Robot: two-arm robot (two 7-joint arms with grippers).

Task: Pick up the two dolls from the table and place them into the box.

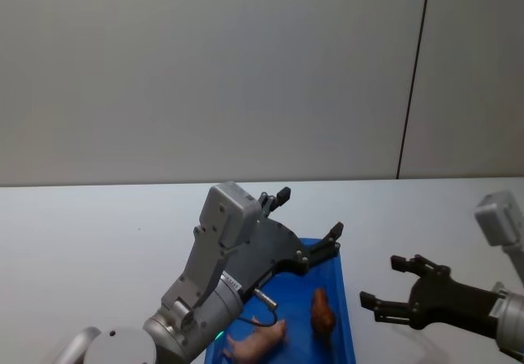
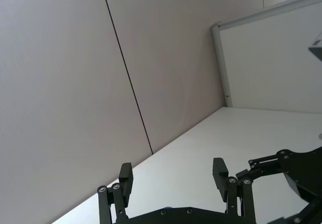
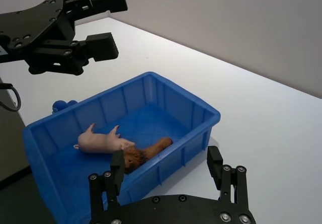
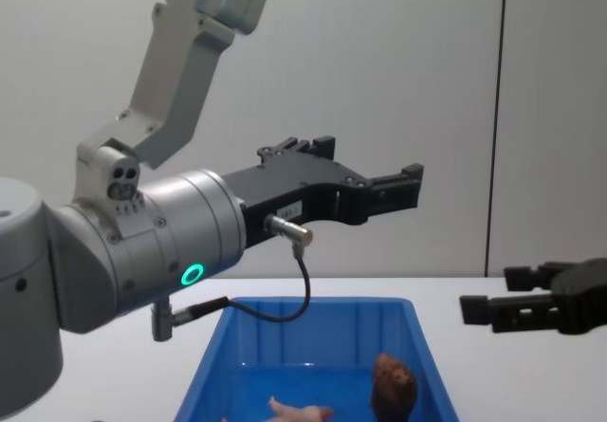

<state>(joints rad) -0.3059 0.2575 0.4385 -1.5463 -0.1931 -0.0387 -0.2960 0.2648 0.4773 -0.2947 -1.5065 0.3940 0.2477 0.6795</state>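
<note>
While the pink pig doll (image 1: 258,337) lay beside the reddish-brown doll (image 1: 322,312) inside the blue box (image 1: 347,307) | left gripper (image 1: 309,213) hung above the box, spread wide, holding nothing | right gripper (image 1: 381,280) hovered just right of it, spread too

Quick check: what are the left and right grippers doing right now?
Left gripper: open, holding nothing.
Right gripper: open, holding nothing.

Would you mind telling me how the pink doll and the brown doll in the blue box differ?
The pink doll is pale and smooth; the brown doll is shaggy and reddish. The pink doll lies toward the robot's left in the box, the brown doll toward its right. Both lie inside the box.
</note>
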